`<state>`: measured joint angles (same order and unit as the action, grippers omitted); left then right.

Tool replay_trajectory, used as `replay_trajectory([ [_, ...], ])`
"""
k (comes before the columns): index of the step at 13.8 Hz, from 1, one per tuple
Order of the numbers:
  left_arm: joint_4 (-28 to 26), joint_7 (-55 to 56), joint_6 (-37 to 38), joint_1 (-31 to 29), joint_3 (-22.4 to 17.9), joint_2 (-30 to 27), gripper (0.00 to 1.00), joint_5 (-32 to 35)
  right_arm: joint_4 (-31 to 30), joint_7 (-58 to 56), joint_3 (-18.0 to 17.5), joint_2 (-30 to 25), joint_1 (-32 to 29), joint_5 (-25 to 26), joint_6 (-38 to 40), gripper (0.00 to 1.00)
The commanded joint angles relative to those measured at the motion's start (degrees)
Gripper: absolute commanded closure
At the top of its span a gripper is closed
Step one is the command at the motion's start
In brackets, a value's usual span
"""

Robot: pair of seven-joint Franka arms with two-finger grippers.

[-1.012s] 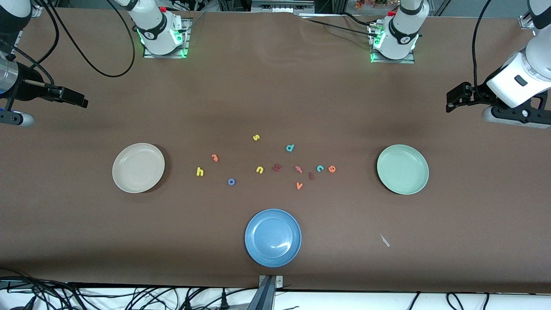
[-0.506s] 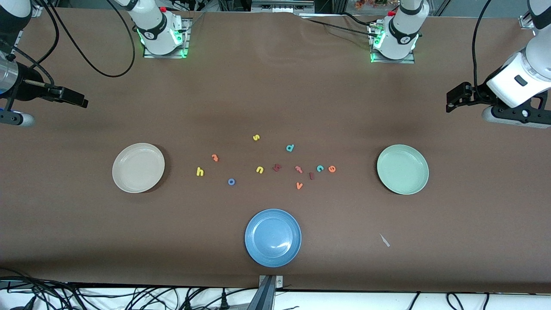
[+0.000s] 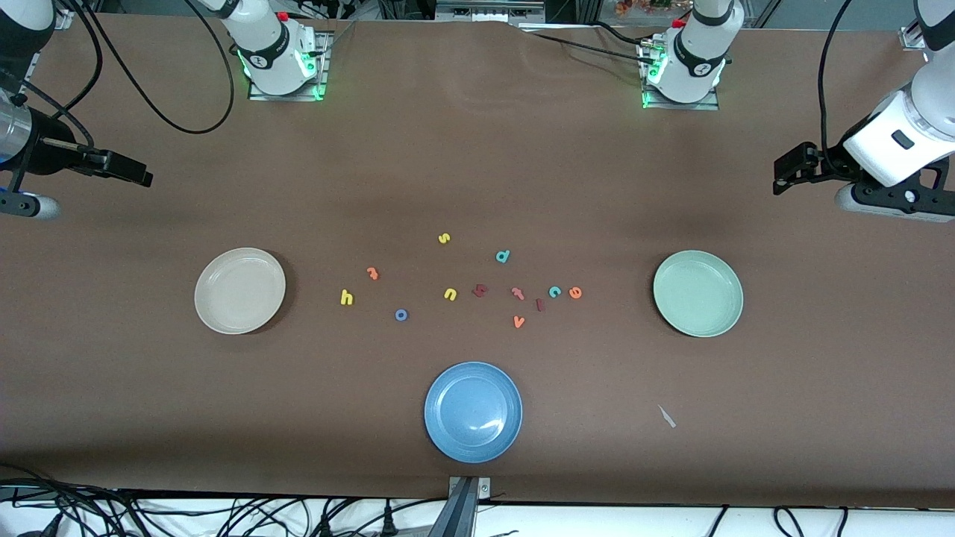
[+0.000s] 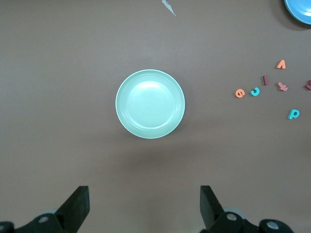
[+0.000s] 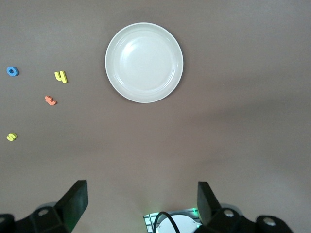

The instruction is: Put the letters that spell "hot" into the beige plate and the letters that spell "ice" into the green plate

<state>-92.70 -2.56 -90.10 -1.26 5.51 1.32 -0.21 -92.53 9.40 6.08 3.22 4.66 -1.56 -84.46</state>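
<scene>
Plates bare: beige plate [image 3: 239, 290], green plate [image 3: 697, 293], blue plate [image 3: 473, 412]; left tool [image 4: 144, 209] and right tool [image 5: 142, 206] both apart.

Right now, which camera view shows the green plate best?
The left wrist view: the green plate sits whole near its middle and largest, seen from above, nothing in it. The front view shows it whole but smaller, toward the left arm's end of the table. The right wrist view does not show it.
</scene>
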Motion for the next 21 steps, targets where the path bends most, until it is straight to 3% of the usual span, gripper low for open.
replay_trajectory([
  [1, 1.38, -0.95, 0.10, -0.50, 0.55, 0.62, 0.00, 0.21, 1.04, 0.71, -0.10, 0.39, -0.27, -0.02, 0.18, 0.00],
  [21, 2.00, -0.95, 0.45, -0.41, 0.55, 0.97, 0.00, 0.21, 1.21, 0.80, -0.10, 0.48, -0.27, -0.11, -0.53, 0.00],
])
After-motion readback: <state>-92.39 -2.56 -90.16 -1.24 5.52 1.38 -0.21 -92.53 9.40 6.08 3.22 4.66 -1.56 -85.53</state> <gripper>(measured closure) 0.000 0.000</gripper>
